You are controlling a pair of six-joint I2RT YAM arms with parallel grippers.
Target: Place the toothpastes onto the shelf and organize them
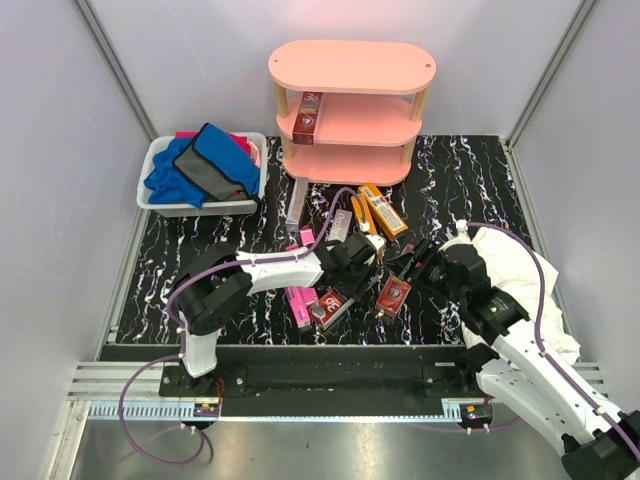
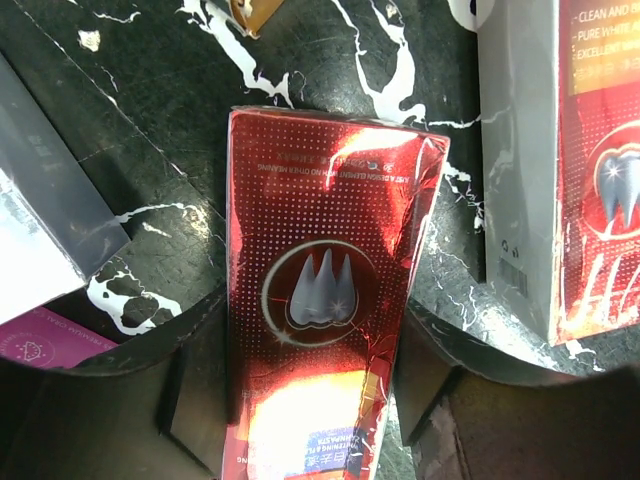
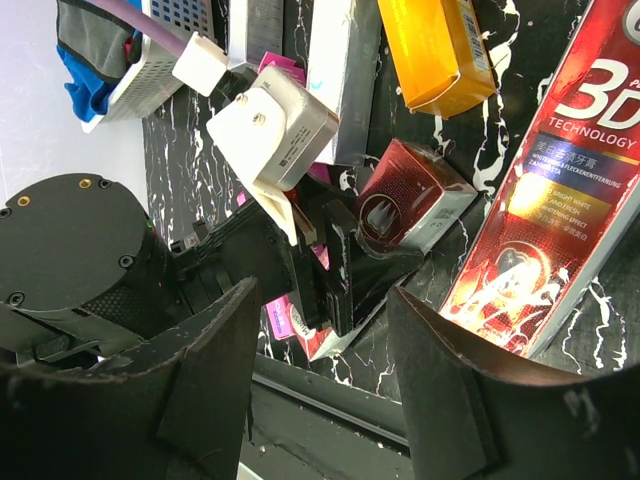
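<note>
The salmon-pink shelf [image 1: 345,110] stands at the back, with one dark red toothpaste box [image 1: 308,113] on its middle tier. Several toothpaste boxes lie piled mid-table: orange [image 1: 383,210], pink [image 1: 298,302], silver-grey [image 1: 296,205] and dark red [image 1: 393,293]. My left gripper [image 1: 366,254] is over the pile. In the left wrist view it [image 2: 315,315] is shut on a dark red box with a tooth logo [image 2: 325,250]. My right gripper [image 1: 412,264] is open and empty [image 3: 325,300], low over the table beside a red "3D" box [image 3: 545,210]. It faces the left gripper's held box [image 3: 405,205].
A white bin [image 1: 152,196] with blue and grey cloths [image 1: 205,165] stands at the back left. A white cloth [image 1: 520,270] lies at the right, by the right arm. Grey walls close in both sides. A metal rail runs along the near table edge.
</note>
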